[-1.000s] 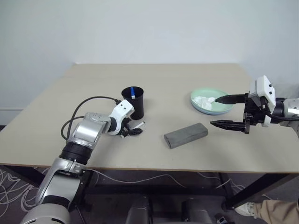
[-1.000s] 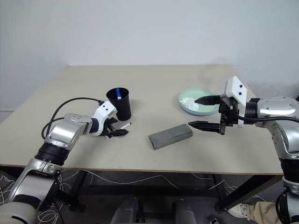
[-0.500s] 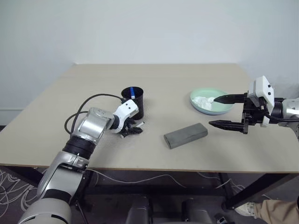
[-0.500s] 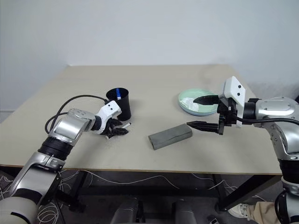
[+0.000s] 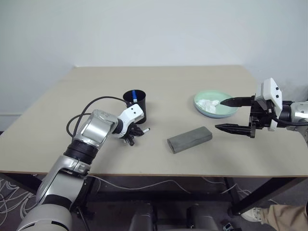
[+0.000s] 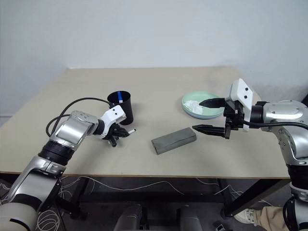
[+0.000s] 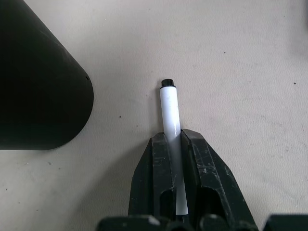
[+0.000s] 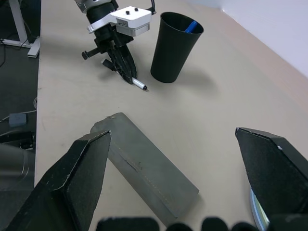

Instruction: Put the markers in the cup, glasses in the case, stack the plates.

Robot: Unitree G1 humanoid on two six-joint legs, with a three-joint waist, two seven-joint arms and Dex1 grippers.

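Left gripper (image 7: 178,144) low over the desk (image 5: 192,91), jaws closed on the white barrel of the black-capped marker (image 7: 169,108). Marker lies flat on the desk top, its black end sticking out past the fingertips; whether it is lifted clear cannot be told. Black cup (image 5: 136,105) stands upright just beside this gripper, on its far side, not touching the marker. Blue-capped marker (image 5: 134,98) stands inside the cup, its cap showing at the rim.

Centre of desk: grey case (image 5: 189,139) lies flat and closed, set at an angle, well apart from both grippers. Glasses not made out.

Right of centre, toward the far edge: mint green plate (image 5: 215,104) with a crumpled white tissue (image 5: 208,103) lying in it. A light blue rim shows beneath the green one.

Right gripper (image 5: 230,114) hovers above the desk between case and plate, jaws spread wide, nothing between them. Upper finger (image 5: 233,101) overlaps the near edge of the plate in the head views; contact cannot be told.
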